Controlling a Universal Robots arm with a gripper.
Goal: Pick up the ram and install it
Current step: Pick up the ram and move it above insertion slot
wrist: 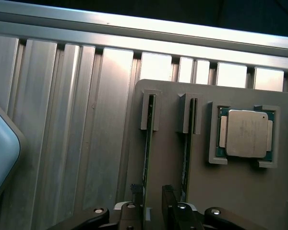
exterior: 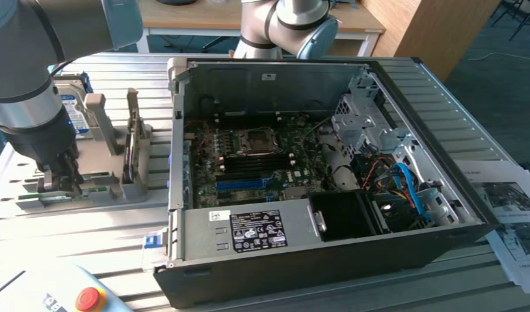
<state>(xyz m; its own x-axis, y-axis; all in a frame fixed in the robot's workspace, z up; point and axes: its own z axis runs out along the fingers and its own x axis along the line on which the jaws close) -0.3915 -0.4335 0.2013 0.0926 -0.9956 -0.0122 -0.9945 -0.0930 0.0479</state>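
Ram (wrist: 147, 143) stands on edge in a slot of the grey tray (wrist: 168, 148), and my gripper (wrist: 151, 195) is down over its near end with the jaws apart, one finger (wrist: 169, 201) on either side of the board. The jaws are not clamped on it: there is a clear gap between that finger and the stick, while the other finger sits just beside the green edge (whether it touches, I cannot tell).

A second stick (wrist: 188, 143) stands in the neighbouring slot, parallel to the first and outside my fingers. Beyond that, a CPU (wrist: 245, 133) lies flat in its own square recess of the same tray.

In the exterior view, my gripper (exterior: 64, 181) hangs straight down onto the tray at that view's left, on the ribbed aluminium table (exterior: 39, 221). A hard drive (exterior: 77, 97) stands upright in a holder behind my arm. The open case (exterior: 334, 260) sits close beside the tray, toward the exterior view's right, with its motherboard (exterior: 256, 162) exposed and the blue slots (exterior: 244, 184) on it unfilled.
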